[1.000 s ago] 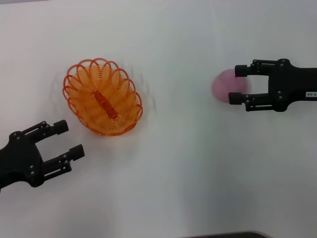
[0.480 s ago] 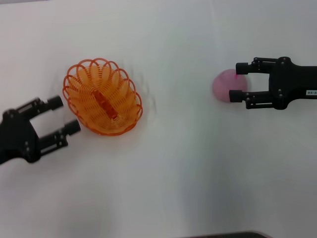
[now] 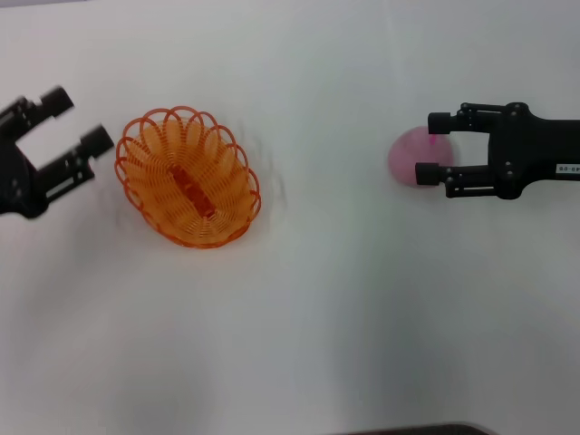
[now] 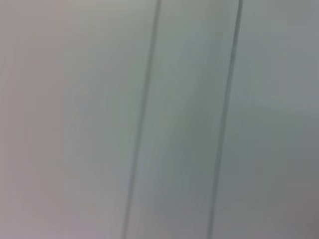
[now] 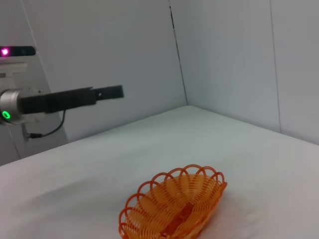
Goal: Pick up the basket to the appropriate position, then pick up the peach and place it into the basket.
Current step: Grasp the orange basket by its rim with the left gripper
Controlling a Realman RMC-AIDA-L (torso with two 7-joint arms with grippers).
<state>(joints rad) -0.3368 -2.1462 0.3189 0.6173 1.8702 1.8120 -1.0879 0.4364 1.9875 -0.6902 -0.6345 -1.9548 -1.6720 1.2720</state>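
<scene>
On the white desk (image 3: 344, 317), the orange basket (image 3: 188, 177) sits left of centre, tilted oval, nothing in it, and it hasn't been picked up yet. Just beside its left rim hangs the left gripper (image 3: 71, 127), fingers spread open, gripping nothing, with a small gap showing between the nearer fingertip and the rim.

Over on the right, well apart from the basket, the peach (image 3: 412, 156) rests on the desk with the right gripper (image 3: 433, 145) hovering above it. Its fingers are open above the fruit, one at the far side and one at the near side; neither pad touches it.

Now the risks. The basket is light openwork wire and wider than the gripper, so a pinch on the scalloped rim could tip or skid it instead of lifting it; a fingertip could also snag in the loops. The peach is round and, I'd judge, free to roll: an off-centre squeeze could squirt it away across the desk. And if the fruit travels before the basket is placed, the drop could miss or catch the rim.

Writing? There's a small pale label on the right arm (image 3: 544, 159), too small to read. The left wrist view shows only a blurred pale surface, with no text anywhere.
</scene>
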